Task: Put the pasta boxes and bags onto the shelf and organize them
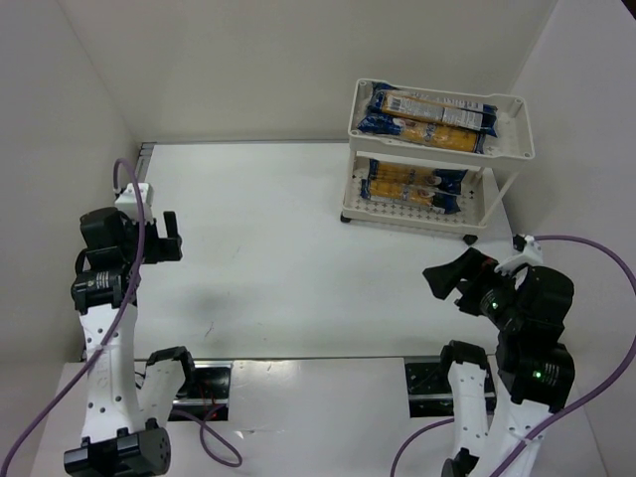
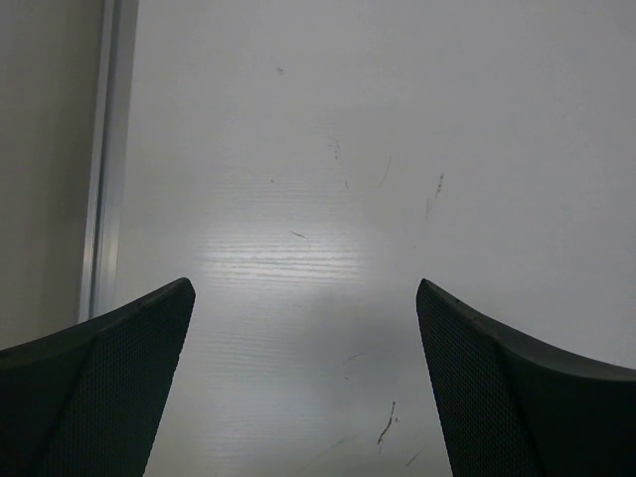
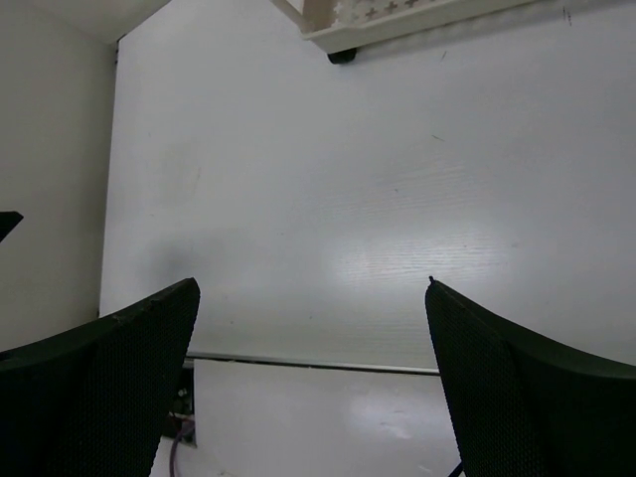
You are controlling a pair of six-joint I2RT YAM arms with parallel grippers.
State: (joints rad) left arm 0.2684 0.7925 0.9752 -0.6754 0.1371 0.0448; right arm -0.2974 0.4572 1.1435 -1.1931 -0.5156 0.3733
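The cream-white shelf cart [image 1: 517,127] stands at the table's far right. Pasta packs with dark blue ends lie on its top tray [image 1: 429,114] and on its lower tray [image 1: 415,187]; how many lie stacked I cannot tell. My left gripper [image 1: 167,238] is open and empty at the table's left side; its wrist view shows only bare tabletop between the fingers [image 2: 119,378]. My right gripper [image 1: 452,281] is open and empty, near the front right, well short of the cart. The right wrist view shows a corner of the cart's base [image 3: 397,22] at the top edge.
White walls close in the table on the left, back and right. A metal strip [image 1: 298,360] runs across the near edge by the arm bases. Purple cables [image 1: 586,248] loop from both arms.
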